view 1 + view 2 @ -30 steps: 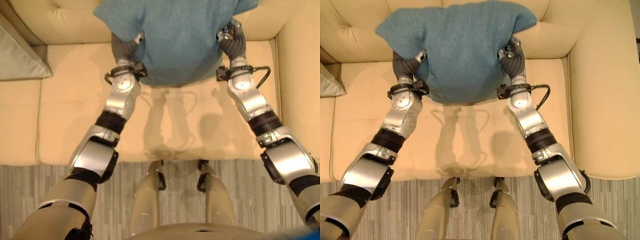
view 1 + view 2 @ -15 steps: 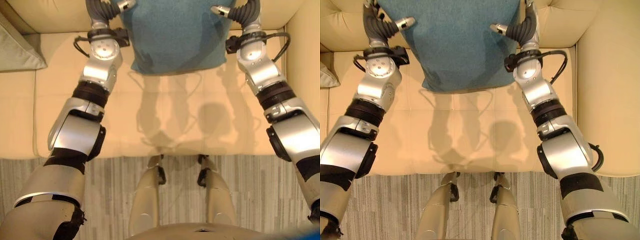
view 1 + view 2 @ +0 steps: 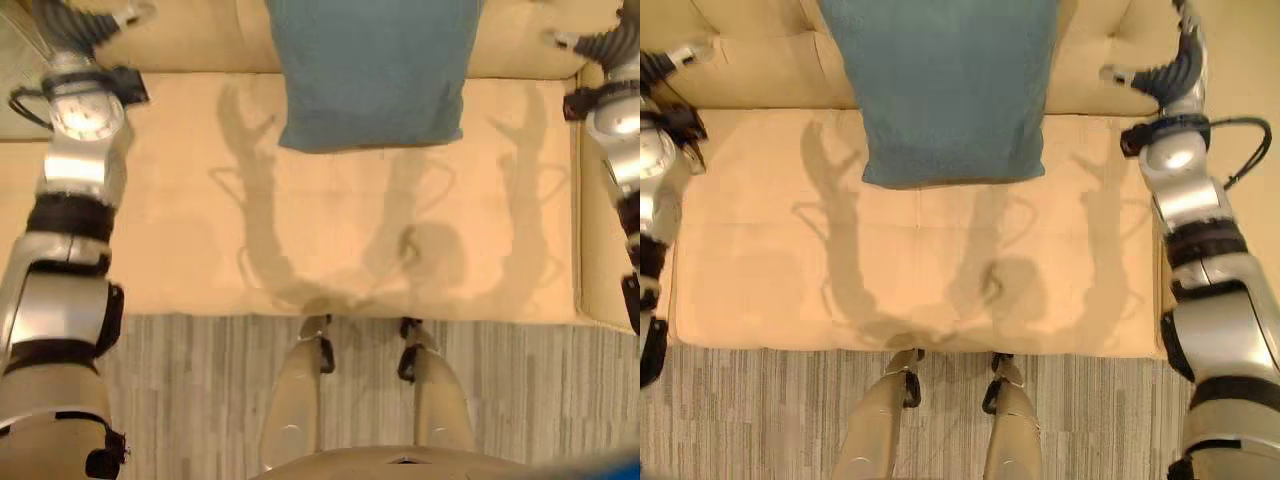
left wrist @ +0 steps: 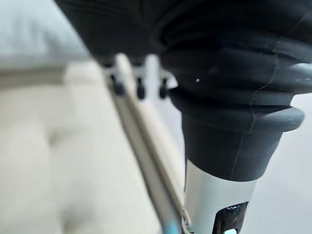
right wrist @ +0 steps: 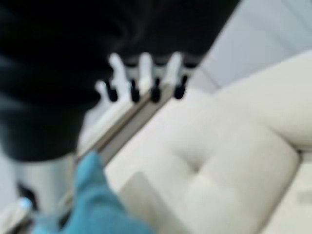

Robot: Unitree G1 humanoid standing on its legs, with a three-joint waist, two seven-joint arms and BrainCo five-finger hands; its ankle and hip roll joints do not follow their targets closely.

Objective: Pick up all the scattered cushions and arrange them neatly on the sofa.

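A teal cushion (image 3: 372, 70) leans upright against the back of the cream sofa (image 3: 340, 240), its lower edge resting on the seat. My left hand (image 3: 88, 22) is out to the cushion's left, open and holding nothing; its straight dark-tipped fingers (image 4: 139, 87) show against the sofa back. My right hand (image 3: 1168, 66) is out to the cushion's right near the armrest, also open with nothing in it; its fingers (image 5: 146, 80) are spread, and a corner of the teal cushion (image 5: 95, 204) shows beside them. Neither hand touches the cushion.
A grey-green cushion (image 3: 12, 92) lies at the far left edge of the sofa, behind my left arm. The sofa's armrest (image 3: 598, 270) bounds the seat on the right. A striped grey rug (image 3: 180, 400) runs along the sofa's front.
Both hands have let go of the teal cushion and swung wide apart to either side. The cushion now stands by itself against the sofa back.
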